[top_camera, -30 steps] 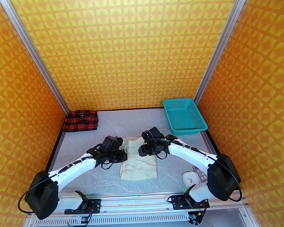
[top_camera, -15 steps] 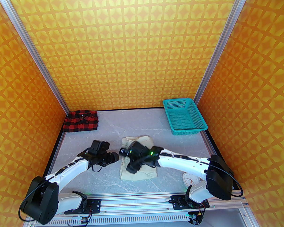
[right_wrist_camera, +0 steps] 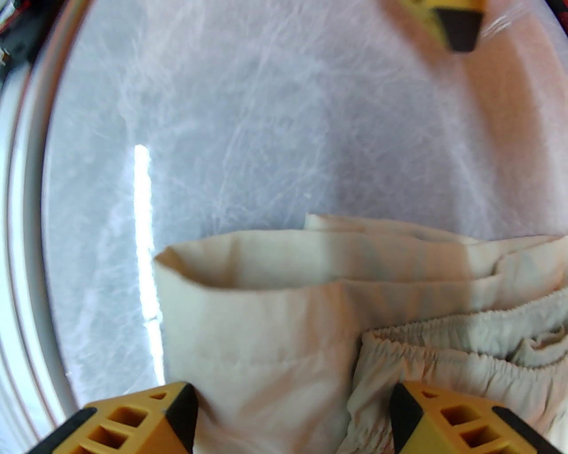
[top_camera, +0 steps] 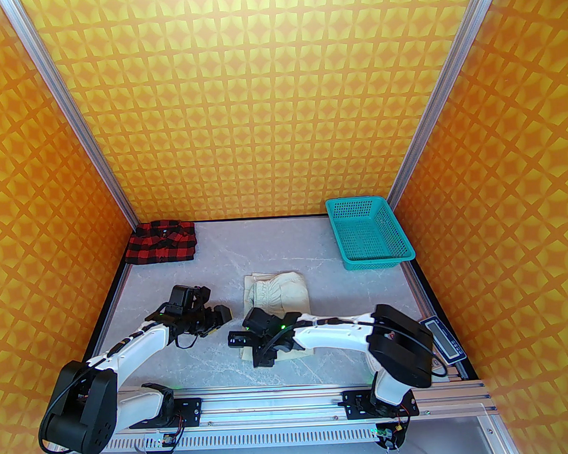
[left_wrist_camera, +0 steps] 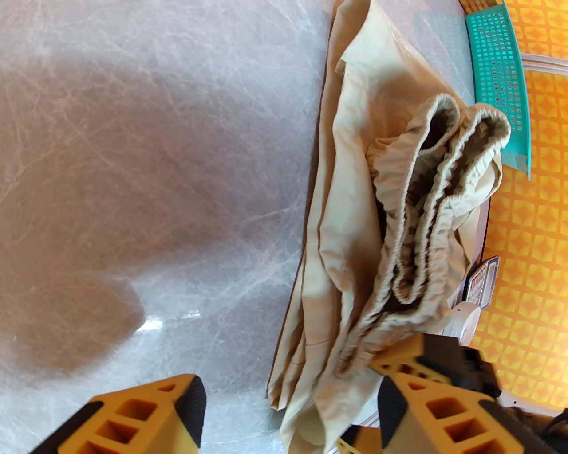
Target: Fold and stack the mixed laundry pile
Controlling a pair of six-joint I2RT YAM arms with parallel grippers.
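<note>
Orange patterned walls enclose a grey marbled counter [top_camera: 275, 240]. The cream trousers [top_camera: 282, 289] lie folded at its middle, gathered waistband on top. The checked shirt [top_camera: 161, 241] sits folded in the far left corner, well apart. The left tool [left_wrist_camera: 286, 408] gapes released at the trousers' left edge. The right tool [right_wrist_camera: 293, 412] hangs released over their near end. A teal basket [top_camera: 368, 234] stands far right.

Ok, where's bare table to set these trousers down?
The widest bare table is the far strip between the checked shirt and the teal basket. Also free: the left side, between shirt and left gripper. Crowded: near middle, where the right gripper straddles the trousers, and the near-right corner by the scale.
</note>
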